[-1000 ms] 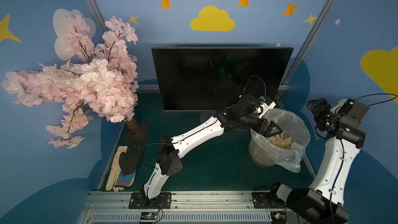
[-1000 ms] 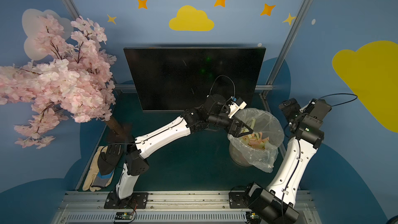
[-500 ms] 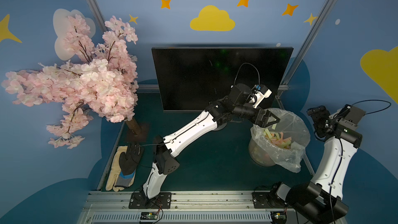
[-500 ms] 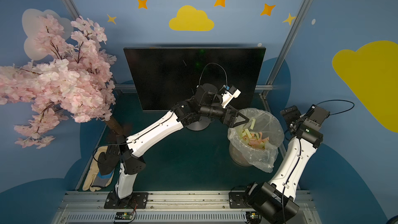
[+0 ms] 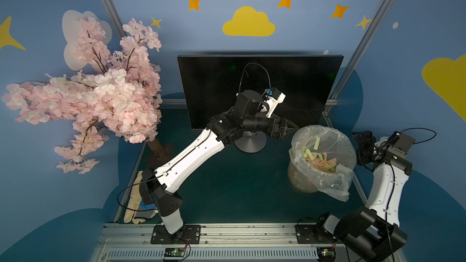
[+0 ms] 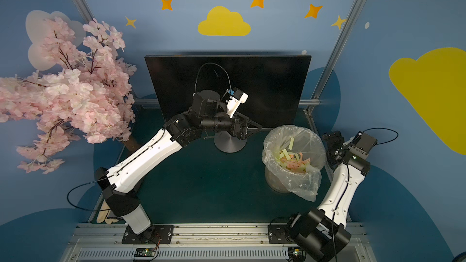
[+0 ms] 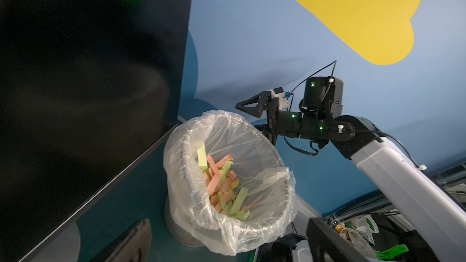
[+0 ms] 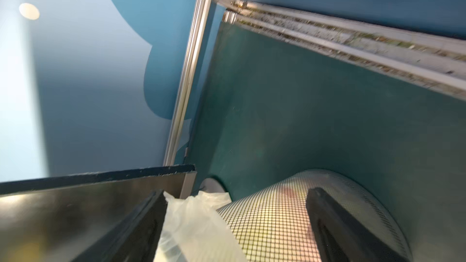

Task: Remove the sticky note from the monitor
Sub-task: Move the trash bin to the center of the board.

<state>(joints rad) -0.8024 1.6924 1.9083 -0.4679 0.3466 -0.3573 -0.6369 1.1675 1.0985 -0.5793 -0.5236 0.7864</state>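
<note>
Clock set on the worktop (image 5: 227, 192): 12 at the back wall, 6 at the arm bases.

- 9 to 10 o'clock: pink blossom tree (image 5: 100, 91) is standing at the edge, branches leaning out past it.
- 7 o'clock: pale gloves (image 5: 132, 205) are lying just inside the edge, beside the left arm's base.
- 12 o'clock: monitor (image 5: 214, 84) is standing upright on its round grey stand base (image 5: 249, 144), screen facing 6 and showing plain black in both top views (image 6: 272, 84).
- Centre: left arm is reaching across in front of the stand. Left fingers (image 5: 290, 125) are pointing toward 3, hanging between stand base and bin, close to the bag's rim. In the left wrist view they (image 7: 126, 243) are spread wide, released.
- 3 o'clock: mesh bin (image 5: 297, 180) with a clear bag is sitting just beside the monitor's lower corner. Green and orange paper strips (image 5: 317, 160) are lying inside.
- Past 3 o'clock: right fingers (image 5: 361, 138) are hovering just outside the bin's rim, pointing toward 9. Both wrist views (image 7: 252, 105) (image 8: 141, 225) are showing them parted, released.
</note>
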